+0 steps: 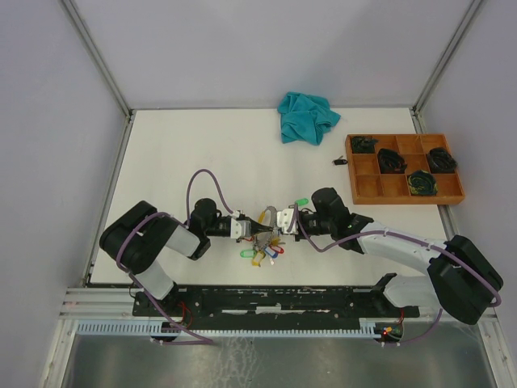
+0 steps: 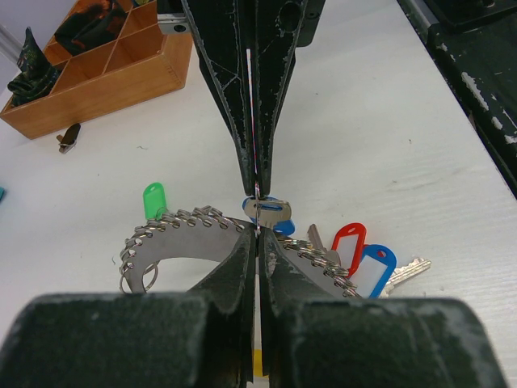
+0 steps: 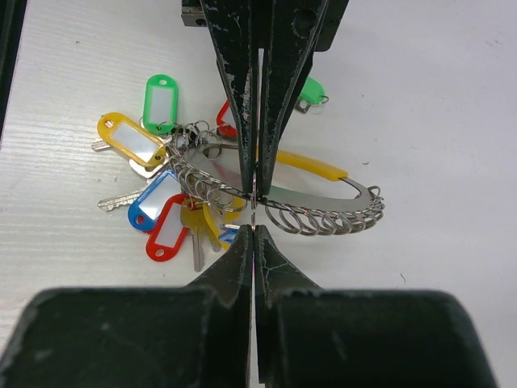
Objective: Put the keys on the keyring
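While both grippers pinch it, keyring sits at near-centre of table, between the arms. Keys bunch against it, tags splayed on the surface. Left gripper and right gripper: jaws fully closed on the ring. Wooden tray far right.

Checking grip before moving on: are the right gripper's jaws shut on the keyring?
Shut: the right gripper has its jaws pinched on the keyring, no gap.

On your white tabletop you have a teal cloth, a wooden tray, a small dark clip and the tagged keys.
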Action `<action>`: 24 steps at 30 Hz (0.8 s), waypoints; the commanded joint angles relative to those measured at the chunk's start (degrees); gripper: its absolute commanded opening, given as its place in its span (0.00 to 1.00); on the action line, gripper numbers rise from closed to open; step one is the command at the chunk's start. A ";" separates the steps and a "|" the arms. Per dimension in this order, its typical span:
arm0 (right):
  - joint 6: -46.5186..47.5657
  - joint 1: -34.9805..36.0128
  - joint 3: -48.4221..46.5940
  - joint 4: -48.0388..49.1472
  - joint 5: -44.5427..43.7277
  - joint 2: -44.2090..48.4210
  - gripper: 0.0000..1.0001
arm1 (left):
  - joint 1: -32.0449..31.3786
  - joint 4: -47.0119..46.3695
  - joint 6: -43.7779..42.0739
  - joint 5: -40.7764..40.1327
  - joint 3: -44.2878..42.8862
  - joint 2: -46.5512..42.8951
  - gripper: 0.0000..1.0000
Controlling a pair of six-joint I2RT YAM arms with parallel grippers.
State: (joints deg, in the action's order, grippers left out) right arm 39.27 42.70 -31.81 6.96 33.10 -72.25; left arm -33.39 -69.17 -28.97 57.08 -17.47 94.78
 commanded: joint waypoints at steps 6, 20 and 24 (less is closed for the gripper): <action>-0.33 -0.16 -2.90 3.68 1.71 -0.88 0.01 | 0.16 -2.29 -2.42 1.23 -0.63 -0.37 0.03; -0.31 -0.16 -2.57 2.82 1.47 -0.01 0.01 | 0.14 -2.29 -2.49 0.85 -0.54 -0.42 0.03; 0.15 -0.27 -2.15 1.07 -0.58 1.10 0.01 | 0.14 -2.22 -2.51 0.80 -0.54 -0.35 0.03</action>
State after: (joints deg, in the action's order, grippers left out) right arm 39.27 42.63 -32.16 7.97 33.58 -73.03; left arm -33.39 -69.17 -28.97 57.08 -17.50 94.78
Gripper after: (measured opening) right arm 0.012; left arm 0.044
